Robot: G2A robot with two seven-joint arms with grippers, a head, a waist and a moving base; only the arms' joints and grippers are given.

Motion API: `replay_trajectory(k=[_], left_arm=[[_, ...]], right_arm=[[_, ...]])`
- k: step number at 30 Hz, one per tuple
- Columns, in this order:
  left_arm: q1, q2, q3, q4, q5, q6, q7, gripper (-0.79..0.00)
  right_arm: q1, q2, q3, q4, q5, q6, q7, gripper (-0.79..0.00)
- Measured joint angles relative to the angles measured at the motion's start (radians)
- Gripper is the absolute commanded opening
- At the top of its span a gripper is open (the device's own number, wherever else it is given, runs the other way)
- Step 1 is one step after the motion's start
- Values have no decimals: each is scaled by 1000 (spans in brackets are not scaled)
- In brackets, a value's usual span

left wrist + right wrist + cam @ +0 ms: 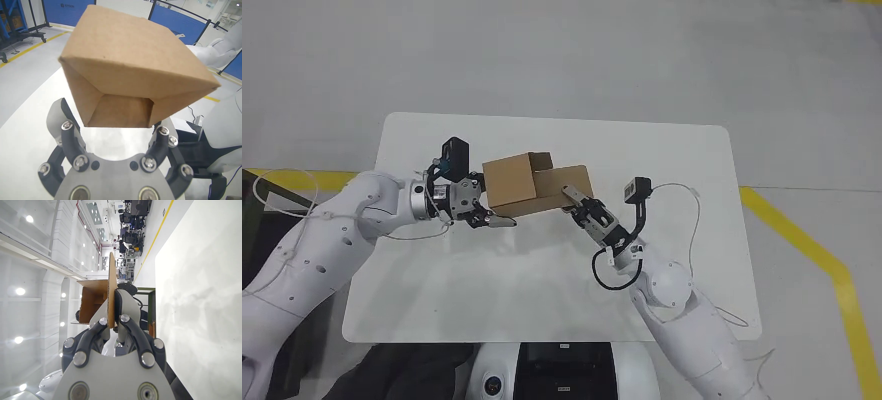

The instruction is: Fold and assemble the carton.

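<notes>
A brown cardboard carton [527,180] is held above the white table [542,290], between my two arms. My right gripper [577,200] is shut on one of its flaps; the right wrist view shows that flap [111,291] edge-on between the pads, with the gripper [112,303] clamped on it. My left gripper [492,217] sits at the carton's opposite end. In the left wrist view the carton [132,66] turns an open end toward the camera. There my left gripper [111,117] is open, its fingers [56,113] spread wider than the carton's near edge and one partly hidden behind it.
The table's bare top [542,290] stretches below and in front of the carton, with rounded corners and an edge close to the arms. Yellow floor tape [812,250] runs past the table's right side. A thin cable [692,215] loops beside the right wrist.
</notes>
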Motion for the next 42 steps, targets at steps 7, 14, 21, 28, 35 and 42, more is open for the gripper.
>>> replay_trajectory(k=[7,14,21,28,35,42], left_arm=[[-4,16,20,0,29,0,57,-234],[-16,29,44,4,46,0,94,-212],[-36,36,67,21,42,0,108,-274],[-53,40,92,30,29,0,102,-354],[-71,44,113,36,22,0,102,-351],[-84,50,122,59,26,0,97,-382]], right_arm=[[8,-3,-1,12,23,8,14,-785],[12,-5,1,17,30,7,20,-785],[8,-5,8,12,2,6,6,-403],[0,-3,15,-2,-23,12,4,-409],[-1,-3,30,-6,-43,11,-17,-225],[-54,17,129,-56,-152,-33,-60,-517]])
